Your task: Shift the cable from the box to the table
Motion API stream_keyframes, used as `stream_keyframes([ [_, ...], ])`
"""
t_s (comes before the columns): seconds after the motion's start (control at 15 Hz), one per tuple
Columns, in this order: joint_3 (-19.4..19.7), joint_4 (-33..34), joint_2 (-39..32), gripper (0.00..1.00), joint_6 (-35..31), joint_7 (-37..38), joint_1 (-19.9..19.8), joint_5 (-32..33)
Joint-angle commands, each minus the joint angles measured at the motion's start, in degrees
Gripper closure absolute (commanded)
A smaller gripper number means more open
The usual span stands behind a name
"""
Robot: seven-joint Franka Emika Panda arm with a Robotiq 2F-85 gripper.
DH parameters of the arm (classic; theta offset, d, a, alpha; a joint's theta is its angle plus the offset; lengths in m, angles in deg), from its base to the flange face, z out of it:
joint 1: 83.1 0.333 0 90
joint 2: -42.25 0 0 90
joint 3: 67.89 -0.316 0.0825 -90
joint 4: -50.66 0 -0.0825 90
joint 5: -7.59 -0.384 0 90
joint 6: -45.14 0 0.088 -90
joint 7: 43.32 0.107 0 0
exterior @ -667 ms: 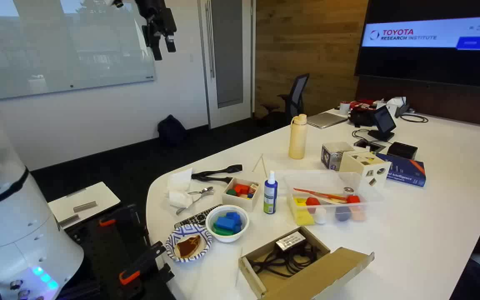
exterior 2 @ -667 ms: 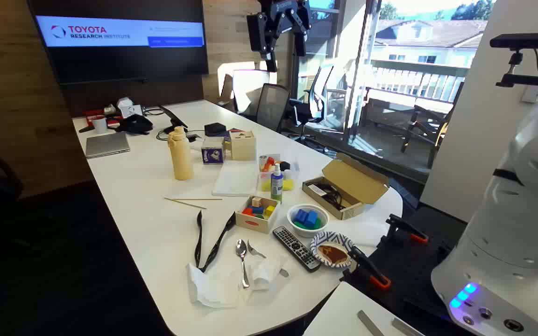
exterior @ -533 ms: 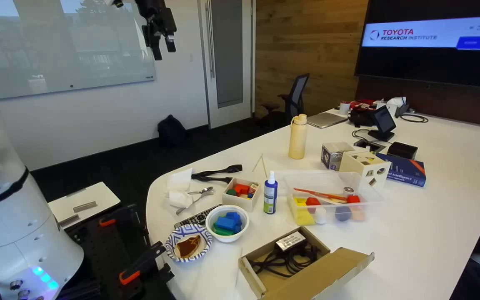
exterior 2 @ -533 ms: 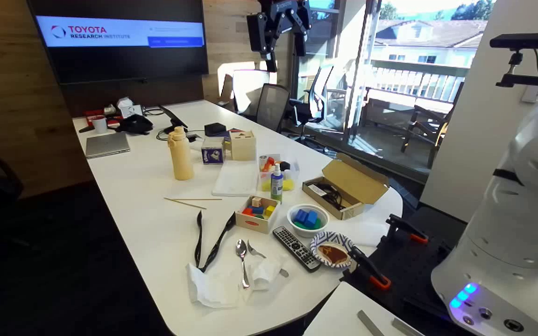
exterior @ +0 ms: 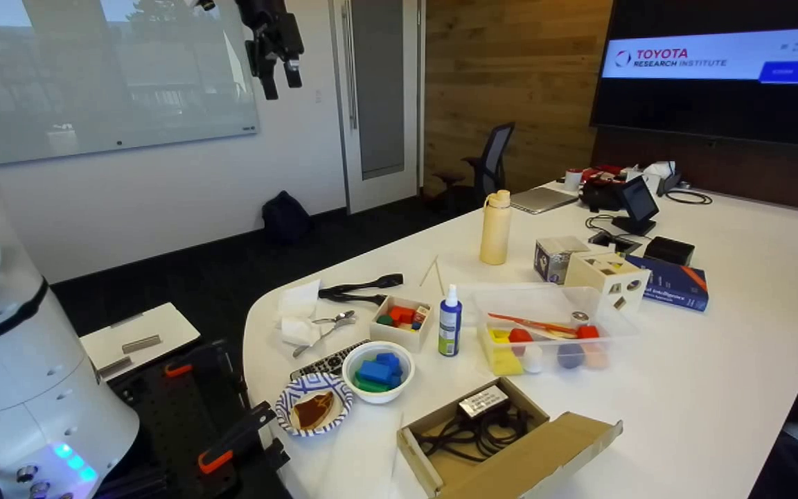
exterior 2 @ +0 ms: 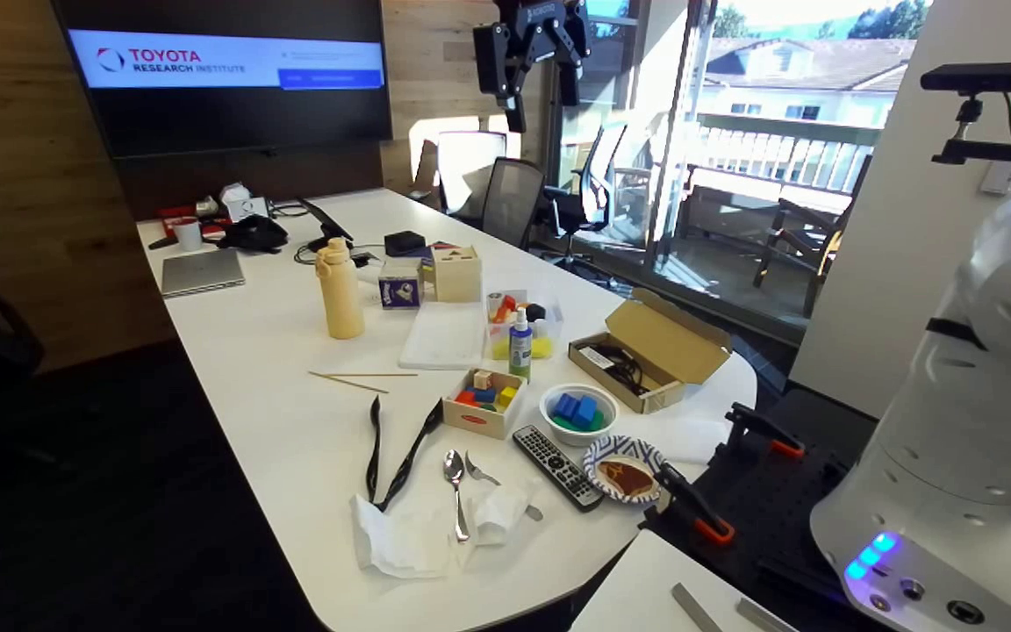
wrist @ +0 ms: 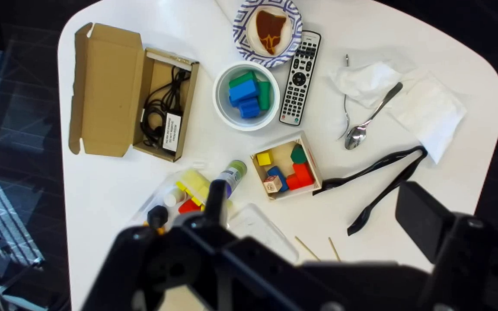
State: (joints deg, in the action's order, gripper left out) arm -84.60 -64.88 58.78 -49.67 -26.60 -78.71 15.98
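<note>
The white desk (exterior: 731,388) is bearing, near its rounded end, the opened cardboard box (wrist: 161,71). Well above, the end effector (exterior 2: 542,107) is hanging released, its jaws standing wide apart. A white bowl (wrist: 223,106) is sitting near the box, inside which the black cable (wrist: 169,98) is lying in loose loops against a white-labelled brick (wrist: 172,130).

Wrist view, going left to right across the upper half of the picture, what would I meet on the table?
Open cardboard box with the cable inside, then the white bowl, the remote control, the metal spoon.
</note>
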Motion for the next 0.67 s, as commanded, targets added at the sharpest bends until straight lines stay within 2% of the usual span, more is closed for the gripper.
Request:
stream_keyframes([
  [0.0, 9.2, 0.0, -2.7, 0.0, -4.6, -8.7, -1.8, -3.6],
  [0.13, 14.5, -0.7, -5.0, 0.0, -9.4, -13.9, -3.2, -6.6],
  [0.33, 20.9, -2.5, -10.9, 0.0, -20.6, -19.4, -6.3, -12.9],
  [0.6, 25.0, -4.5, -21.7, 0.0, -39.4, -22.7, -10.2, -23.0],
])
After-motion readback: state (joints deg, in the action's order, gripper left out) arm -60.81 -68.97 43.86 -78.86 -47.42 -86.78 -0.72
